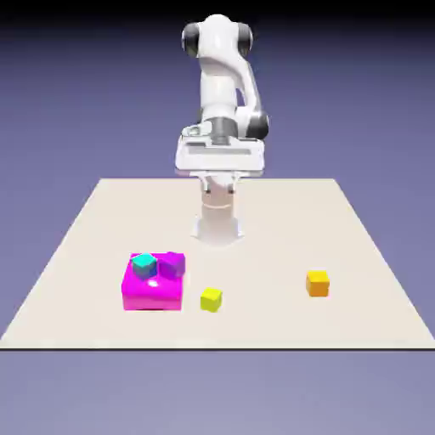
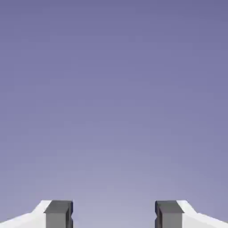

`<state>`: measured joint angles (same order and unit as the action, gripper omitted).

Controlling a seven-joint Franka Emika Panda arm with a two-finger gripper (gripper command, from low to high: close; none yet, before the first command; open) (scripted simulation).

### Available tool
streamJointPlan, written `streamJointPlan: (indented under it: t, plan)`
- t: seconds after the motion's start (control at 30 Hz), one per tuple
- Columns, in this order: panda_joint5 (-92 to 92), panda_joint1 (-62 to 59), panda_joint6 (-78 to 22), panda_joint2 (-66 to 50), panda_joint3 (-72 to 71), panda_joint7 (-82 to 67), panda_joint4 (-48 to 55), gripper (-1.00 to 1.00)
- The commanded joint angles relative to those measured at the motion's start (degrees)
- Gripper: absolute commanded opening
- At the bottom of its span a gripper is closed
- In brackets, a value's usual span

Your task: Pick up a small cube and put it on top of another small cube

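The small orange cube [image 1: 318, 283] rests on the table toward the exterior view's right, with nothing touching it. A small lemon-yellow cube [image 1: 211, 299] lies near the table's front middle. My gripper [image 1: 221, 168] hangs high above the table's far side, well away from both cubes. In the hand view my gripper [image 2: 113, 214] is open, its two grey fingertips [image 2: 58, 213] set wide apart with nothing between them. Only the blue-violet backdrop shows there, and no cube.
A large magenta block [image 1: 153, 293] sits at the exterior view's front left, left of the yellow cube. A teal cube [image 1: 144, 264] and a purple cube [image 1: 173, 264] stand on top of it. The robot's white base [image 1: 219, 223] stands mid-table behind them.
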<state>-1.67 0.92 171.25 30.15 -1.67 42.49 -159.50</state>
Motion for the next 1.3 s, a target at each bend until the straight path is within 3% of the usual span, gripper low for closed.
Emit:
streamJointPlan:
  t: [0.0, 1.17, 1.27]
  plan:
    - [-1.38, 0.19, -2.29, -2.08, -1.38, 0.03, 1.24, 0.0]
    - [-49.68, 6.96, -82.24, -74.74, -49.74, 1.06, 44.7, 0.0]
    - [-52.15, 6.37, -79.95, -76.46, -48.03, 2.19, 43.1, 0.0]
